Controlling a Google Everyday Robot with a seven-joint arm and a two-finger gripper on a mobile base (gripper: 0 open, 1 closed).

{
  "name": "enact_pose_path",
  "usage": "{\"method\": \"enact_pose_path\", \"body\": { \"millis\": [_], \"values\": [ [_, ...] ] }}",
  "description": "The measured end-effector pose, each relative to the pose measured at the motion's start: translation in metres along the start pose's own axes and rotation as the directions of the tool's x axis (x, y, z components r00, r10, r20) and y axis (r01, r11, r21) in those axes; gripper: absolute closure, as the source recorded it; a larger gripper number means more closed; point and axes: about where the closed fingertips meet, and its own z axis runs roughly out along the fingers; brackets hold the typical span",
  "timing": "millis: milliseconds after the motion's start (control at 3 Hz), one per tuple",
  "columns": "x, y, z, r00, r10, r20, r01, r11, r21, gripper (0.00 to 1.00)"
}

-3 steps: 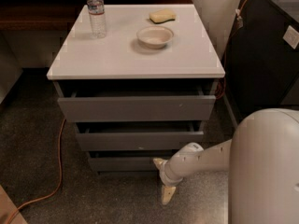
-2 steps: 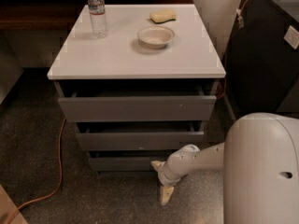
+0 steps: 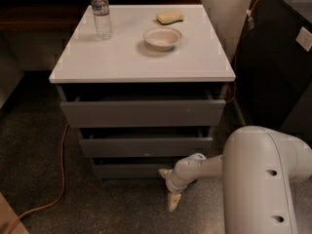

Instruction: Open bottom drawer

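Your end effector point(image 3: 168, 186) hangs low near the floor at the foot of the cabinet, with its two tan fingers point(image 3: 173, 202) apart and nothing held: one tip points up toward the cabinet, the other down at the floor. The bottom drawer point(image 3: 130, 169) sits just to the left of the end effector in your view, the lowest of three grey fronts. The upper fingertip reaches that front's right end, though you cannot tell whether it touches. Straight above the end effector come the middle drawer point(image 3: 146, 146) and then the top drawer point(image 3: 141, 112), each with a dark gap over its front. Well above, on the white worktop point(image 3: 122, 62), stand a water bottle point(image 3: 101, 12), a bowl point(image 3: 162, 38) and a yellow sponge point(image 3: 170, 17). The white arm point(image 3: 263, 179) runs off to the end effector's right, and an orange cable point(image 3: 62, 174) trails across the floor far to its left.
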Motion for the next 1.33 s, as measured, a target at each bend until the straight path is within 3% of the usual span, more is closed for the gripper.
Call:
{"method": "enact_pose_path", "body": {
  "millis": [667,1333],
  "values": [
    [0.031,-0.028,0.045,0.999,0.009,-0.036,-0.006,0.9982,0.060,0.00],
    [0.042,-0.061,0.067,1.000,0.004,0.028,-0.008,0.9917,0.128,0.00]
  ]
}}
